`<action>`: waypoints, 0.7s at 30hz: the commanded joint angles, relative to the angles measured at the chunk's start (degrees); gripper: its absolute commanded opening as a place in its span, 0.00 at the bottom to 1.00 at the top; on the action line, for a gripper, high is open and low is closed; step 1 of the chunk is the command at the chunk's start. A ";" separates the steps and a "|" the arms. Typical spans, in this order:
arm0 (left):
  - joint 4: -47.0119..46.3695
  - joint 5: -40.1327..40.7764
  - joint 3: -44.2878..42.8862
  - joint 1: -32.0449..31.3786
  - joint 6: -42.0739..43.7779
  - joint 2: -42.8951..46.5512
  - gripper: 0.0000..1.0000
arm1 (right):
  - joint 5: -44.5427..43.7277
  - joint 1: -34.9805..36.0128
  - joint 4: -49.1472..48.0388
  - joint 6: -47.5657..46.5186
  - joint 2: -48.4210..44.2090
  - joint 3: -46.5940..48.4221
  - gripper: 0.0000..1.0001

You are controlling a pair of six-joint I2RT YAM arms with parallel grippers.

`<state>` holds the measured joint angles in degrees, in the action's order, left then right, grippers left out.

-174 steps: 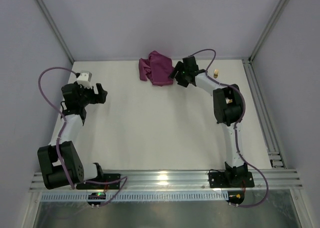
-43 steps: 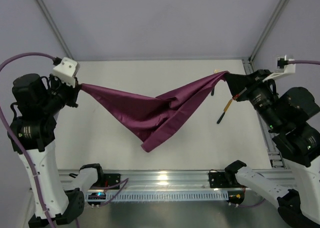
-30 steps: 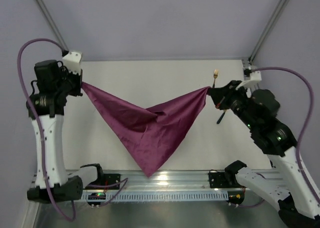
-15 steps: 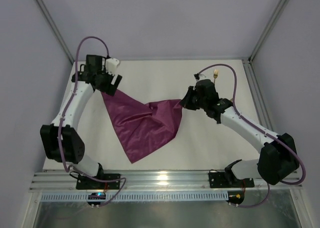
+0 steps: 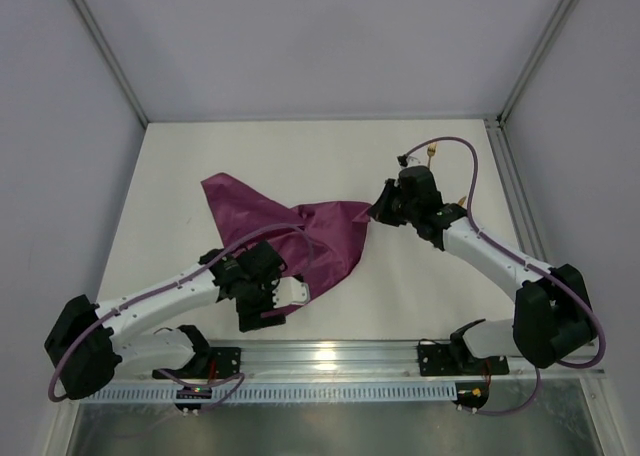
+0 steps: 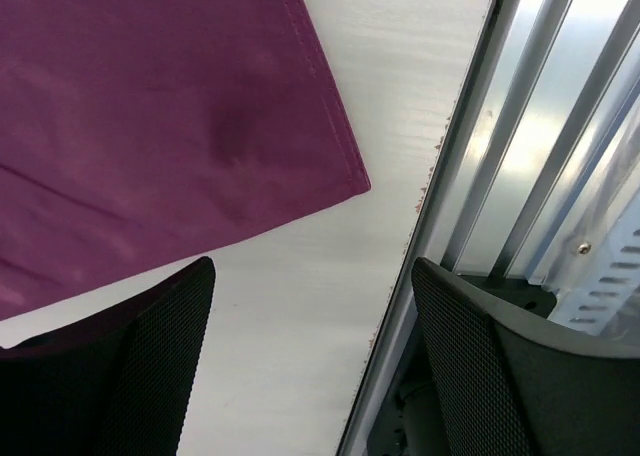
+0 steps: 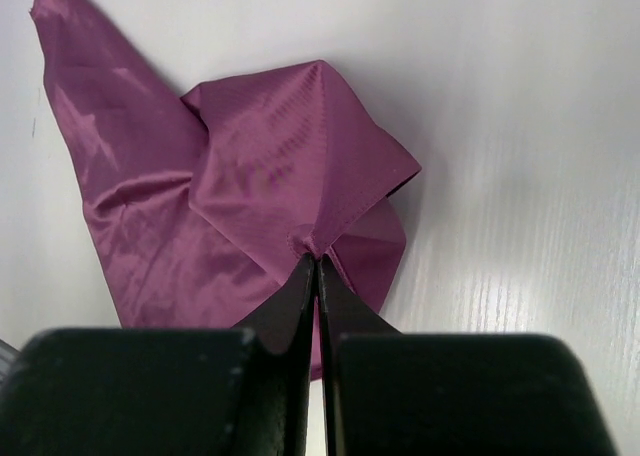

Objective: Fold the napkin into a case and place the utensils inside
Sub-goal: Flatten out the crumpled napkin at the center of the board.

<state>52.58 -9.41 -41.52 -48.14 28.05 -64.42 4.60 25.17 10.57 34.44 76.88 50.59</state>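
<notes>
Napkin [image 5: 335,246] lies rumpled; right claw [image 7: 317,268] pinches its right corner, left claw [image 6: 310,346] gapes wide over its near corner.

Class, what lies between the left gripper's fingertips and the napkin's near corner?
Only bare table separates the left gripper from the napkin corner, shown in the left wrist view.

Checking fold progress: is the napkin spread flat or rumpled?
Rumpled: the napkin lies partly doubled over itself, one bunched spot pinched by the right gripper.
</notes>
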 commanded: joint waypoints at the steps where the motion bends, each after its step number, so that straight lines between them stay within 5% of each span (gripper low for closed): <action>1: -4.06 2.31 -0.14 -2.57 2.96 -0.43 0.81 | -0.82 0.06 -2.66 0.63 -1.03 -1.19 0.04; 6: -9.41 -2.37 3.01 -5.47 7.36 -2.02 0.81 | -1.79 -0.03 -2.75 1.16 -1.03 -2.33 0.04; 17: -19.08 0.97 9.35 -5.91 12.29 -9.23 0.78 | -2.75 0.06 -1.52 1.69 -0.15 -1.81 0.04; 21: -21.90 1.77 9.70 -5.91 12.64 -11.86 0.60 | -3.10 0.06 -0.81 1.69 -0.50 -1.81 0.04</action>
<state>37.34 -9.78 -34.63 -53.95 38.09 -72.79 2.87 25.17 10.35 35.44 76.88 47.97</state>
